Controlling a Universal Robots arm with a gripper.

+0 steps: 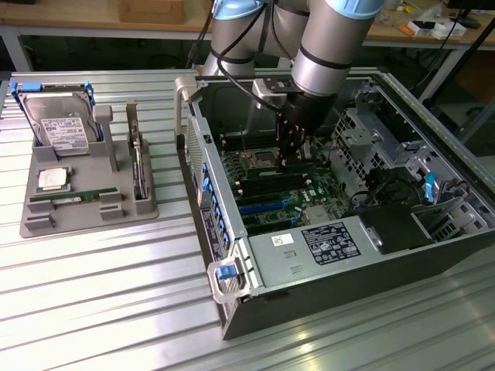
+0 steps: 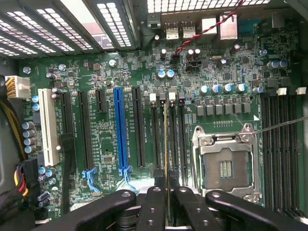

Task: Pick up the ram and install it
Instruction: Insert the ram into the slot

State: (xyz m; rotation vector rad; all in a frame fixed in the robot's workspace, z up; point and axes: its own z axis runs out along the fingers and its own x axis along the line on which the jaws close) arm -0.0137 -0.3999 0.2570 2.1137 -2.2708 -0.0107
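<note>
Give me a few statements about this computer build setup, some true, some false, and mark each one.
1. The gripper is down inside the open computer case. True.
2. The gripper is shut on the ram, held edge-on in line with the memory slots. True.
3. The processor socket holds a chip. False: it is empty, and a silver processor chip lies in the grey tray.
4. The hard drive is mounted in the case. False: it stands in the tray, at the exterior view's left.
</note>
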